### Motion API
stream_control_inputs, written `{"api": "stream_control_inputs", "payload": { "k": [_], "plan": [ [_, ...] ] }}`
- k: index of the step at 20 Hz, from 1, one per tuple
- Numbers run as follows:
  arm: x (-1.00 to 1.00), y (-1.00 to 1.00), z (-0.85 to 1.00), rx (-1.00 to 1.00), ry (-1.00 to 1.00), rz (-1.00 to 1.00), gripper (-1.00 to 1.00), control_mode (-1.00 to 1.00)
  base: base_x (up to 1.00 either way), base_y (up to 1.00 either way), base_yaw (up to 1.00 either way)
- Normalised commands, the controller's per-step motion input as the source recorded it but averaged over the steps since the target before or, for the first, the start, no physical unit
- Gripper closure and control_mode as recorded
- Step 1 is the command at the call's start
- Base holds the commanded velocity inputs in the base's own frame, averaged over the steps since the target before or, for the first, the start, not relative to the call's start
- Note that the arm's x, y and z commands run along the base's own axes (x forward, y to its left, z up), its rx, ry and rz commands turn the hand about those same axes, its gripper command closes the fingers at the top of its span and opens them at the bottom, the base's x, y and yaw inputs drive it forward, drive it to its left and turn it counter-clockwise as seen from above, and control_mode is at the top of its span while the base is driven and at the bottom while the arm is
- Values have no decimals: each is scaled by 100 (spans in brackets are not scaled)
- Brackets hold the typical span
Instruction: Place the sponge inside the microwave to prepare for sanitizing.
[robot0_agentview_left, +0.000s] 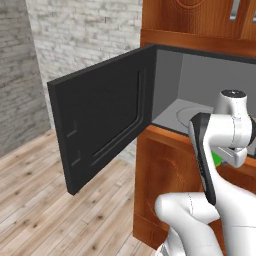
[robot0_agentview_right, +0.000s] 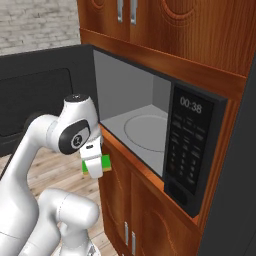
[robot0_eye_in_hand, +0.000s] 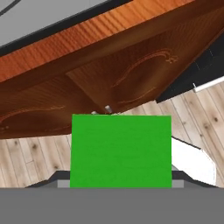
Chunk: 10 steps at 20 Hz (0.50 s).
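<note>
left base view: the black built-in microwave (robot0_agentview_left: 200, 85) fills the upper right, its dark door (robot0_agentview_left: 102, 117) swung wide at centre left, a sliver of the small bright green sponge (robot0_agentview_left: 216, 158) peeking at right. right base view: the gripper (robot0_agentview_right: 96, 167) at centre left clamps the sponge (robot0_agentview_right: 104, 163), just outside the grey cavity. hand view: the sponge (robot0_eye_in_hand: 120, 151) sits at lower centre under the brown wooden cabinet (robot0_eye_in_hand: 109, 74).

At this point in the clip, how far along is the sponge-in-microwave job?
Done: the microwave door stands wide open, and its turntable is bare. In hand: the claw grips the green sponge, held in front of the wooden cabinet, just below the opening's front edge. Left: lift the sponge over the sill, set it on the turntable, let go and pull back.
</note>
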Motion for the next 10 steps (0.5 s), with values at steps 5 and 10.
{"api": "stream_control_inputs", "payload": {
  "k": [5,10],
  "plan": [
    [0,0,21,-1,-10,0,100,-100,0,0,0],
    [-2,-1,47,-13,-15,0,100,-100,0,0,0]
  ]
}}
